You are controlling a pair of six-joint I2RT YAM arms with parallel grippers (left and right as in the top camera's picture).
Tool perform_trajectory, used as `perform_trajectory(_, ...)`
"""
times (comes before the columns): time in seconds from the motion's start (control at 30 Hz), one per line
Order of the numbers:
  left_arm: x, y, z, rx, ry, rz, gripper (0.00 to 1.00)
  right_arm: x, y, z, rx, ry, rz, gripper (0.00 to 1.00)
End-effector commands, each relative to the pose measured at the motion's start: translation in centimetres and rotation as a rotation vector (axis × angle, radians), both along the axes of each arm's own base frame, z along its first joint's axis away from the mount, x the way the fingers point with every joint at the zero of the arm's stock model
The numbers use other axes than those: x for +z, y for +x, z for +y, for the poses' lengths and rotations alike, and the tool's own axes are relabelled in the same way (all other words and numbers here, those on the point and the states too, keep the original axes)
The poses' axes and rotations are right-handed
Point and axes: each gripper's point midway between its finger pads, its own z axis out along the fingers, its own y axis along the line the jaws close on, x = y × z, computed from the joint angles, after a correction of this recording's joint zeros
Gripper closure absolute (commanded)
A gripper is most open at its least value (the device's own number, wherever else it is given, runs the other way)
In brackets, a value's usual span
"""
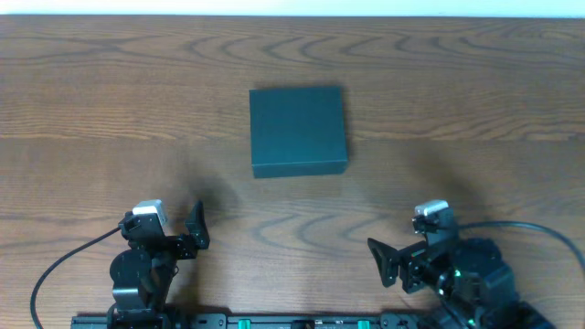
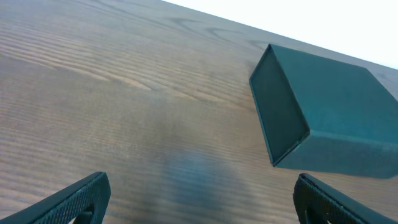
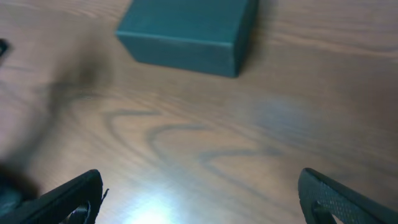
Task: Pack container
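Observation:
The container [image 1: 298,130] is a dark teal square box lying closed on the wooden table at centre, toward the far side. It also shows in the left wrist view [image 2: 323,115] at upper right and in the right wrist view [image 3: 189,34] at the top. My left gripper [image 1: 196,228] is open and empty near the front left, well short of the box; its two fingers flank bare wood [image 2: 202,199]. My right gripper [image 1: 388,260] is open and empty near the front right, also apart from the box [image 3: 199,199].
The wooden table [image 1: 475,100] spreads around the box. A black cable [image 1: 539,228] runs from the right arm and another [image 1: 64,265] from the left arm. The table's far edge meets a white wall.

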Motion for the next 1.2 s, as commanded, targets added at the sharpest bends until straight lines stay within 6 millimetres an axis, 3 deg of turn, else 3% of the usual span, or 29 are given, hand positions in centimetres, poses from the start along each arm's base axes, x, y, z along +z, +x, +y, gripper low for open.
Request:
perform_trajectory(0.0, -0.8, 0.0, 0.5, 0.027, -0.002, 0.015, 0.05, -3.2, 0.7, -1.6, -0.050, -0.073, -0.061, 0.01)
perform_trajectory(0.1, -0.9, 0.0, 0.5, 0.027, -0.002, 0.015, 0.05, -5.2, 1.0, -1.8, -0.071, -0.048, -0.102, 0.01)
perform_trajectory(0.27, -0.8, 0.0, 0.5, 0.027, -0.002, 0.015, 0.05, -7.0, 1.1, -2.0, -0.087, -0.031, -0.143, 0.01)
perform_trajectory(0.47, -0.8, 0.0, 0.5, 0.027, -0.002, 0.015, 0.05, -9.9, 1.4, -1.7, -0.089, -0.033, -0.103, 0.01)
perform_trajectory(1.17, -0.9, 0.0, 0.5, 0.027, -0.002, 0.015, 0.05, -9.8, 1.3, -1.5, -0.080, -0.024, -0.100, 0.01)
